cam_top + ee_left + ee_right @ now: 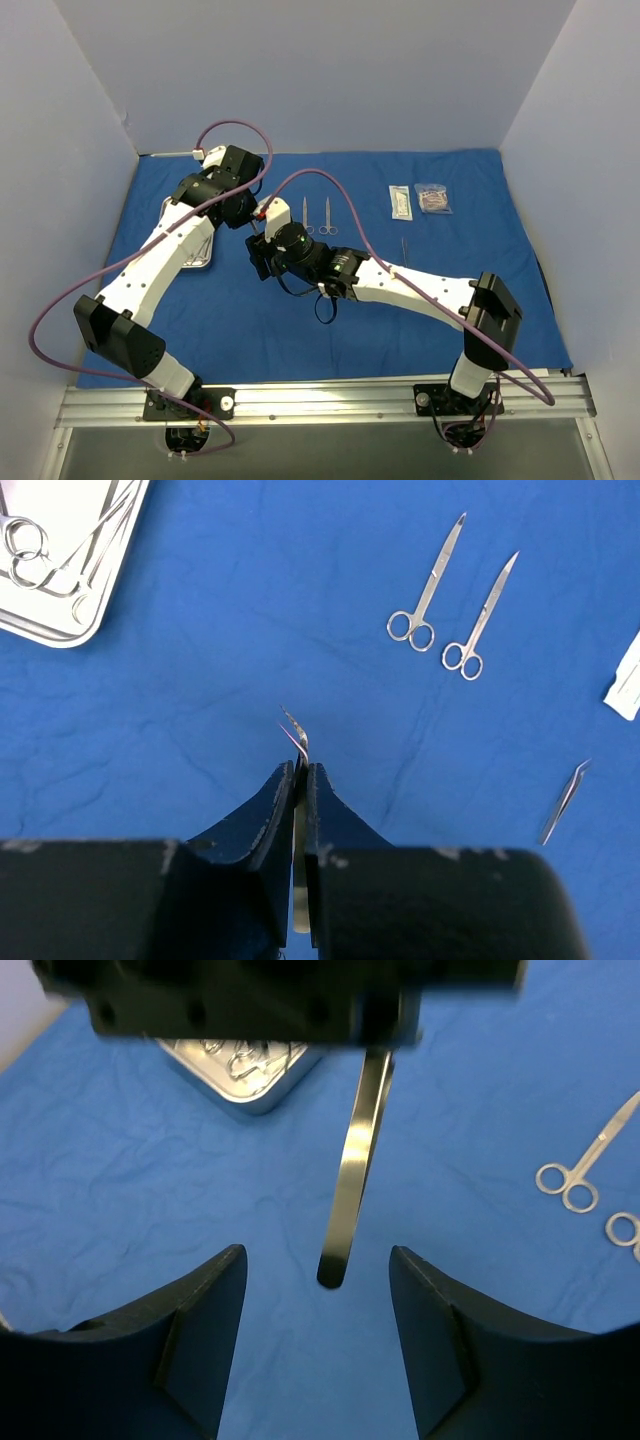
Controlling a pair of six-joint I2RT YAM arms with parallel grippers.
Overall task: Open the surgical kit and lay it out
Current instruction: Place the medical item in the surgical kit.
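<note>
The royal-blue cloth wrap (420, 300) lies spread flat over the table. My left gripper (302, 770) is shut on a thin pair of steel tweezers (296, 730), whose curved tip sticks out past the fingertips. In the right wrist view those tweezers (350, 1200) hang down from the left gripper's body (270, 1000). Their rounded end sits between the fingers of my open right gripper (318, 1252), touching neither. The steel tray (190, 250), partly under the left arm, holds scissor-handled clamps (30, 555). Both grippers meet near the cloth's left middle (258, 240).
Two scissor-handled instruments (305, 215) (327, 215) lie side by side on the cloth. Right of them are two small packets (400, 202) (433, 198). Another pair of tweezers (405, 250) lies near the right forearm. Grey walls enclose the table on three sides.
</note>
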